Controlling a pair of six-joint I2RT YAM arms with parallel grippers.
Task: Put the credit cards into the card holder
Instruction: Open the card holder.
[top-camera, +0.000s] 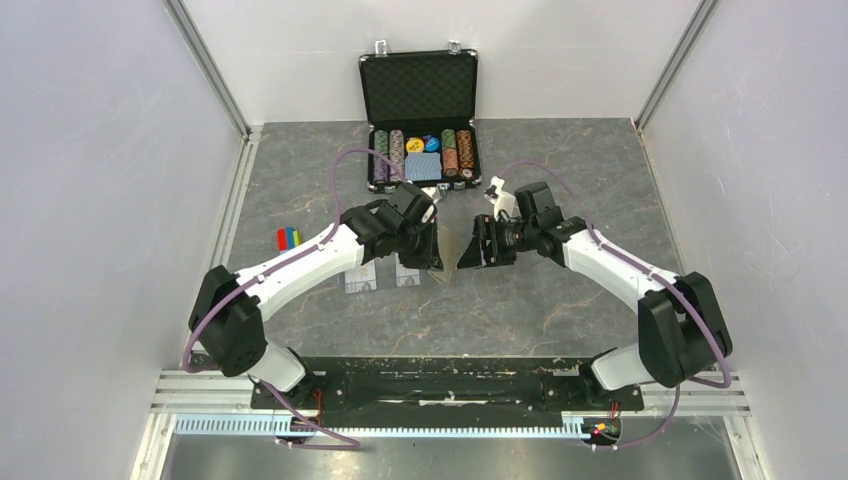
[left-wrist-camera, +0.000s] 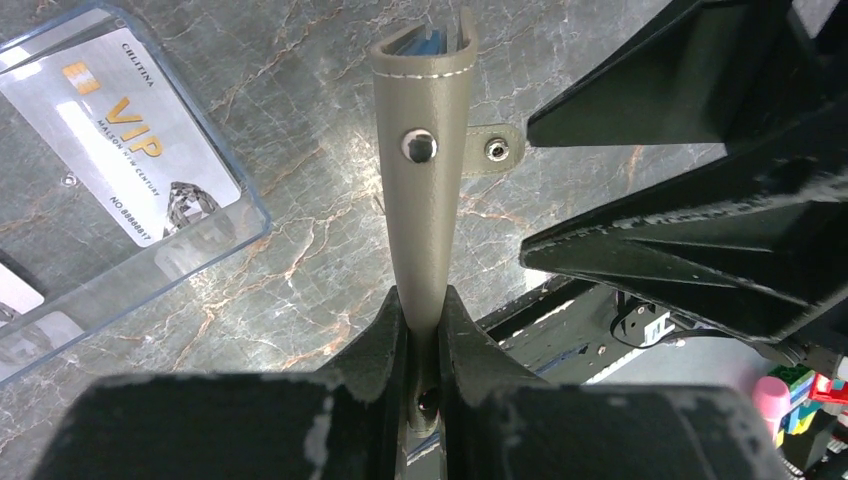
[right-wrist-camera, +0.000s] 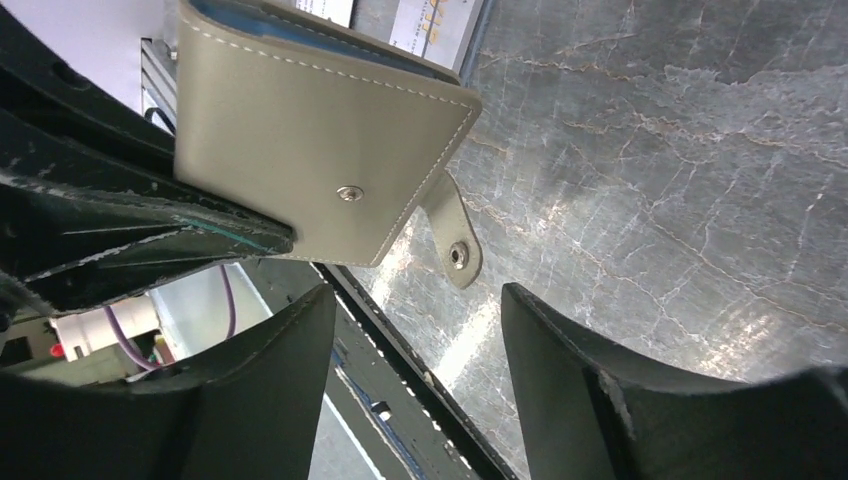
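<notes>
**A:** Which step is in hand?

**B:** Above the table (top-camera: 560, 300), the card holder (right-wrist-camera: 300, 130) is held on edge, folded, pinched by the left gripper (left-wrist-camera: 425, 300). The right gripper (right-wrist-camera: 415, 300) is spread wide and empty at the holder's three o'clock. Opening it is judged to be the step.

**A:** And the credit cards (left-wrist-camera: 120, 150)?

**B:** They are seen on the table at the holder's eight o'clock, both inside a clear tray (left-wrist-camera: 200, 250). The tab (right-wrist-camera: 455, 240) is unsnapped, so the flaps must be parted next.
</notes>
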